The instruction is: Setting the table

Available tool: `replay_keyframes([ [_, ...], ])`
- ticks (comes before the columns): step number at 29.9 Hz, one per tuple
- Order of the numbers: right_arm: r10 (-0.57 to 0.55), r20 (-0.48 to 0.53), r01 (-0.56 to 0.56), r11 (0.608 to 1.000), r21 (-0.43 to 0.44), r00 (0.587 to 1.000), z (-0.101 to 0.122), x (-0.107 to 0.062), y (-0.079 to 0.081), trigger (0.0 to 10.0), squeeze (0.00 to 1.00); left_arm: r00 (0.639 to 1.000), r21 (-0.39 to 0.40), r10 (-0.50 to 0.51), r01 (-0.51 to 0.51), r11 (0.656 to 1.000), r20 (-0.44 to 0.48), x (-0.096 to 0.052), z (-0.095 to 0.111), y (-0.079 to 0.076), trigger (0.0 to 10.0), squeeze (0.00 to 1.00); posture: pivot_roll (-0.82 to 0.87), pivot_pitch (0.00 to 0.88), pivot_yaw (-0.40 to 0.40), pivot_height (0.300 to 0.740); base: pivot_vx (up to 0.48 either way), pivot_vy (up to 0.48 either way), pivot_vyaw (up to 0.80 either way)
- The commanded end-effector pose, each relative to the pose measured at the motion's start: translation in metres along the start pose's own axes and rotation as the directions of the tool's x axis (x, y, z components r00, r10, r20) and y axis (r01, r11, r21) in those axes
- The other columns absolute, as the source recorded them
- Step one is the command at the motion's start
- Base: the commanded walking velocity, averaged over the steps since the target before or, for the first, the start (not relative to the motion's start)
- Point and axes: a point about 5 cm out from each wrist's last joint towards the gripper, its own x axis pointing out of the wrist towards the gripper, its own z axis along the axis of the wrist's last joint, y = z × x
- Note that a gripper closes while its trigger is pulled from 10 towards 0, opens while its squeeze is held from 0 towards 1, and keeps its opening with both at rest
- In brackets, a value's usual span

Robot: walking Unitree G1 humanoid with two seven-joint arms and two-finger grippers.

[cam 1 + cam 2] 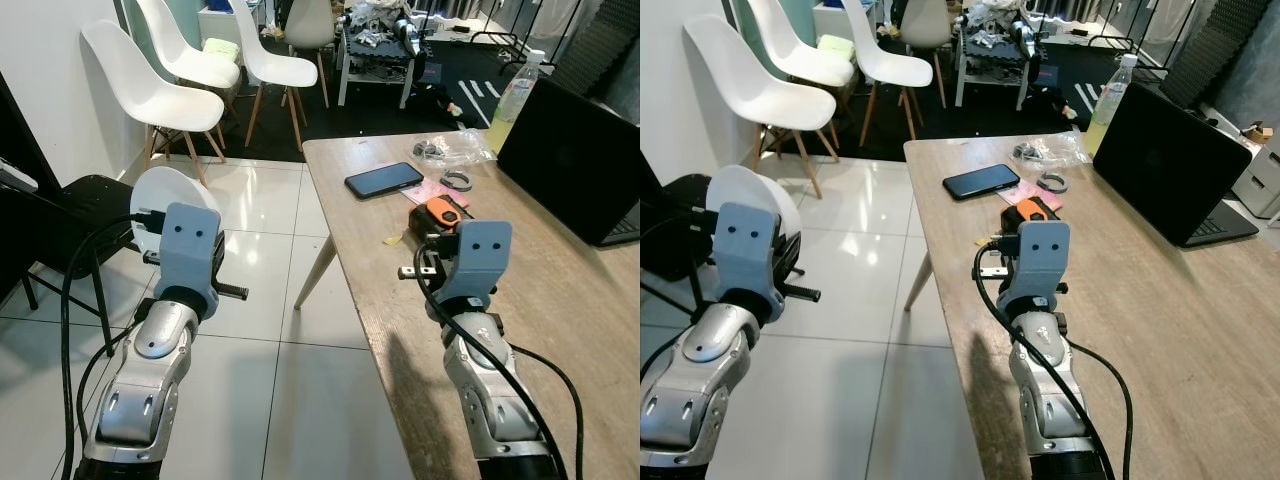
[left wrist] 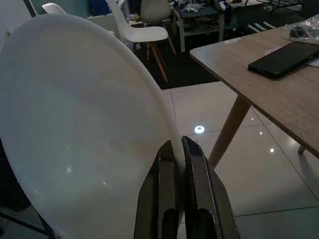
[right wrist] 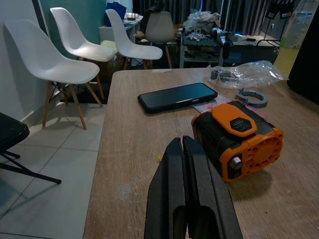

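The left gripper (image 2: 178,149) is clamped on the rim of a round white plate (image 2: 75,129), held on edge over the floor, beside the wooden table's (image 1: 560,300) near left edge. The right gripper (image 3: 183,154), fingers together, hovers by the orange-and-black tool (image 3: 239,144). Best to swing the plate over bare wood and level it before letting go.

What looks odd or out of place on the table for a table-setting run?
The wooden table holds clutter rather than tableware: a phone, an orange-and-black device, a laptop and a bottle. The white plate is off the table, held on edge by the left gripper.
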Motion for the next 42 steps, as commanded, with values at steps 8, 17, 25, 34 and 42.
replay_keyframes([
  [8,-0.016,-0.024,0.016,1.0,0.0,1.0,-0.006,-0.003,-0.004,10.0,0.0,1.0,0.004,0.003,-0.003,1.0,-0.009,-0.002,-0.003,0.0,10.0,0.0,0.06,0.145,0.039,0.74,0.0,0.0,0.0],
  [17,-0.036,-0.133,0.03,0.999,-0.044,0.99,-0.044,-0.022,-0.012,10.0,0.0,0.991,0.094,0.021,-0.009,0.996,-0.131,-0.033,-0.048,0.011,10.0,0.0,0.05,0.139,0.043,0.74,0.0,0.0,0.0],
  [25,-0.04,-0.107,0.037,0.999,-0.032,0.993,-0.037,-0.017,-0.014,10.0,0.0,0.996,0.143,0.041,-0.028,0.989,-0.085,-0.027,-0.037,0.019,10.0,0.0,0.07,0.133,0.028,0.74,0.0,0.0,0.0],
  [34,-0.05,-0.049,0.05,0.999,-0.008,0.998,-0.023,-0.008,-0.015,10.0,0.0,1.0,0.147,-0.007,0.006,0.989,0.005,-0.011,-0.014,0.019,10.0,0.0,0.06,0.118,0.028,0.74,0.0,0.0,0.0],
  [42,-0.056,-0.051,0.056,0.998,-0.008,0.997,-0.024,-0.009,-0.017,10.0,0.0,0.999,0.131,-0.046,0.043,0.991,0.021,-0.006,-0.009,0.009,10.0,0.0,0.05,0.113,0.031,0.74,0.0,0.0,-0.12],
])
